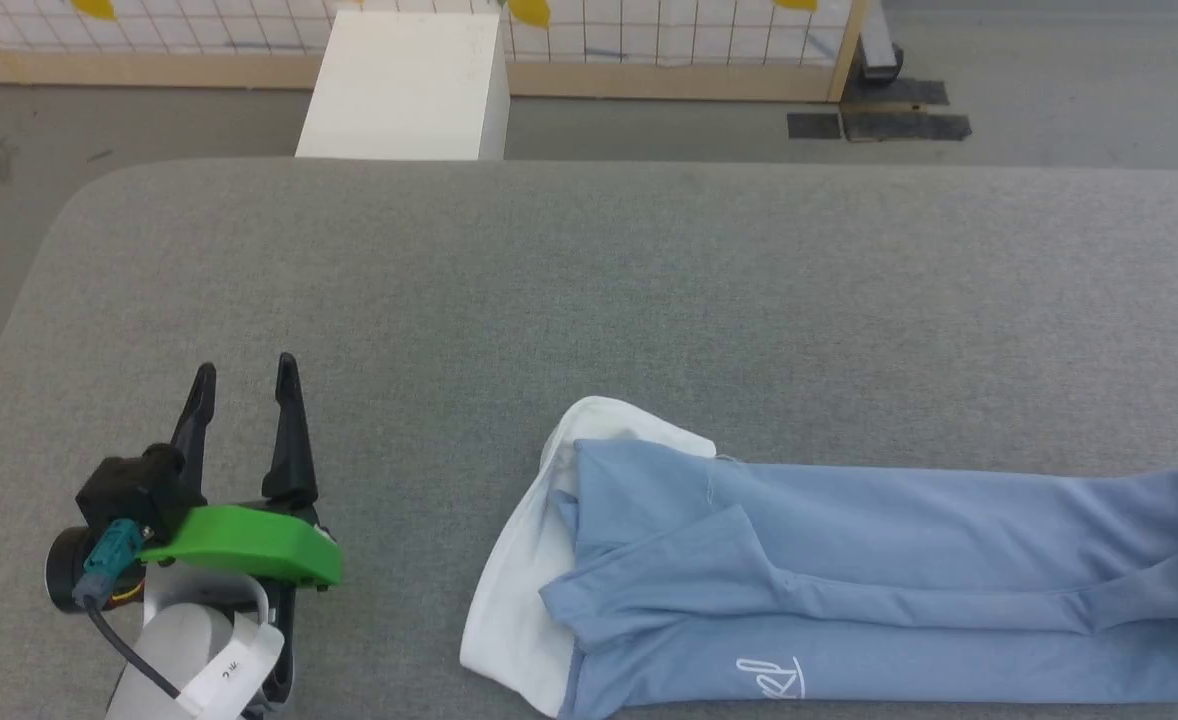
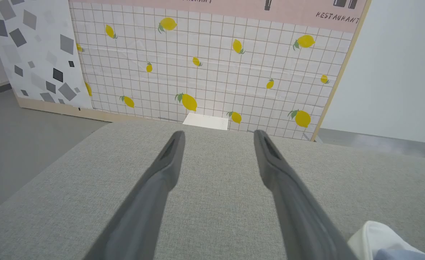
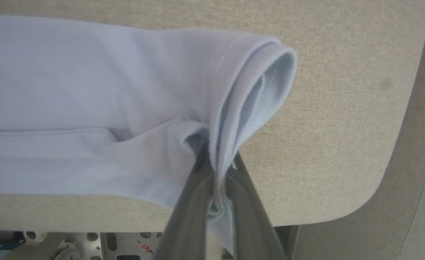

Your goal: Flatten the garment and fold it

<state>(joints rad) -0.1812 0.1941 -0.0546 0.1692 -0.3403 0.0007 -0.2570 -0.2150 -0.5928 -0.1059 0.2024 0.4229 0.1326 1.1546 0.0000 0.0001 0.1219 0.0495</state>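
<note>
The light-blue garment [image 1: 849,580] lies folded into a long strip along the near side of the grey padded table [image 1: 589,290], its white hood part [image 1: 519,580] at the left end and a small white script logo [image 1: 771,678] near the front edge. My left gripper [image 1: 245,385] stands open over bare table, well left of the garment, with nothing between its fingers [image 2: 162,173]. A corner of the white hood [image 2: 375,236] shows at the lower right of the left wrist view. My right gripper [image 3: 218,159] is shut on the garment's hemmed end [image 3: 248,90], near the table's rounded corner.
A white box [image 1: 404,85] stands on the floor past the table's far edge, in front of a lemon-patterned panel [image 2: 212,65]. The table's left corner [image 1: 79,210] is rounded. Grey floor surrounds the table.
</note>
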